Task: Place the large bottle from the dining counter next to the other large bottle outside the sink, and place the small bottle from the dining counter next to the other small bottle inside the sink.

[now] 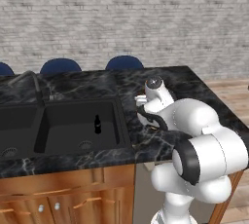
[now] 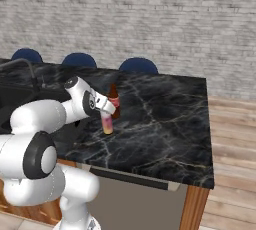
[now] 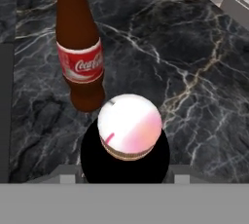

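Grey brick wall point(image 1: 121, 13) closes off the back of this kitchen, and in front of it runs the dining counter point(image 2: 165, 119) with its black, white-veined top. On that top, in the right base view, the gripper point(image 2: 107, 112) reaches down from the white arm and stands around the large bottle point(image 2: 107, 123), a pale whitish bottle whose lower body shows pink and orange below the hand; the bottle stands upright with its base on the marble. From the hand view the bottle's light cap point(image 3: 130, 126) sits straight below the camera, and the fingers themselves show on either side of it, but I cannot tell for sure whether the jaws press on the bottle or merely flank it. Just beside it, on the far side, stands the other large bottle point(image 3: 79, 47), dark brown glass with a red label (white script lettering on it), upright and narrowly apart from the pale one. Further left in the left base view lies the sink point(image 1: 29, 130), a black double basin set into the same top, with a curved grey faucet point(image 1: 30, 83) behind it. Inside the right-hand basin stands the other small bottle point(image 1: 97, 124), tiny and black, upright near the basin's middle. Beyond the counter's far edge, three blue chair backs point(image 1: 124, 63) rise in a row. Wooden cabinet fronts point(image 1: 63, 196) sit under the sink.
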